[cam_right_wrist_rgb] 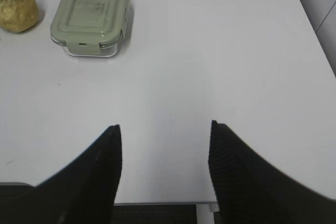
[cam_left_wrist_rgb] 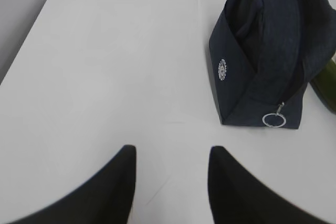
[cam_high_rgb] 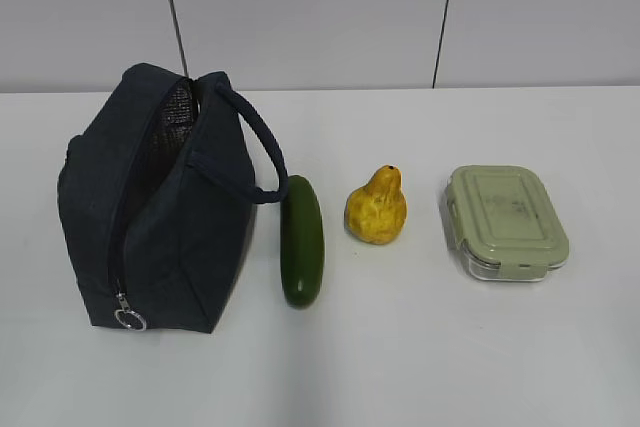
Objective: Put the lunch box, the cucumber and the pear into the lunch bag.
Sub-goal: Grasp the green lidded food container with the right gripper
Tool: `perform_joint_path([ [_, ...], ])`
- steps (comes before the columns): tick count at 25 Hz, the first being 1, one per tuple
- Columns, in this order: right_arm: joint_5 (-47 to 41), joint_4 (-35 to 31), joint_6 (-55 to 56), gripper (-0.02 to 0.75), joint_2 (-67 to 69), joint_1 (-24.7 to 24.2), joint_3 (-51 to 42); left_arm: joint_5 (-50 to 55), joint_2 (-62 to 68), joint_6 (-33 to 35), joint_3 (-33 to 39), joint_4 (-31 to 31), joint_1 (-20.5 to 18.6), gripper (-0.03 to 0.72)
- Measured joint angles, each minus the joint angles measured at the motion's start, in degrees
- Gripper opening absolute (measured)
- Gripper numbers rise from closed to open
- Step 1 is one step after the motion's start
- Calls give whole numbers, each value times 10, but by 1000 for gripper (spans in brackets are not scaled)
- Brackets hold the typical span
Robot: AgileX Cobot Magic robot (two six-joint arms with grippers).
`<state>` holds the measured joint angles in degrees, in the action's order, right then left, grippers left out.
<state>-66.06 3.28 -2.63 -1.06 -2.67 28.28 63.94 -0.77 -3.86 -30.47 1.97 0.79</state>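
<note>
The dark navy lunch bag (cam_high_rgb: pixel 150 217) stands on the left of the white table, its zipper open along the top and its ring pull (cam_high_rgb: pixel 129 320) at the near end. Beside it lie the dark green cucumber (cam_high_rgb: pixel 302 240), the yellow pear (cam_high_rgb: pixel 377 207) and the lunch box (cam_high_rgb: pixel 506 222) with its sage-green lid, in a row to the right. Neither arm shows in the exterior view. My left gripper (cam_left_wrist_rgb: pixel 172 150) is open over bare table, short of the lunch bag (cam_left_wrist_rgb: pixel 268 51). My right gripper (cam_right_wrist_rgb: pixel 165 125) is open near the table's front edge, well back from the lunch box (cam_right_wrist_rgb: pixel 92 17) and the pear (cam_right_wrist_rgb: pixel 17 6).
A white table (cam_high_rgb: pixel 420 357) carries everything, with a panelled grey wall behind. The table's front edge (cam_right_wrist_rgb: pixel 157 203) lies under my right gripper, and its right edge runs up the right wrist view. A sliver of the cucumber (cam_left_wrist_rgb: pixel 328 87) shows behind the bag in the left wrist view.
</note>
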Motion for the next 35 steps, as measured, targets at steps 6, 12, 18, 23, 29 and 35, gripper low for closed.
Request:
perform_joint_path([
  [6,0,3,0,424,2,10,0,0,0,0,0,0,0,276],
  [12,13,10,6,424,36,10,21,0,0,0,0,0,0,276],
  [18,29,38,7,424,80,10,61,0,0,0,0,0,0,276],
  [23,144,43,18,424,128,10,83,0,0,0,0,0,0,276],
  [29,261,43,22,424,220,10,120,0,0,0,0,0,0,276],
  [35,324,44,26,424,384,10,219,0,0,0,0,0,0,276],
])
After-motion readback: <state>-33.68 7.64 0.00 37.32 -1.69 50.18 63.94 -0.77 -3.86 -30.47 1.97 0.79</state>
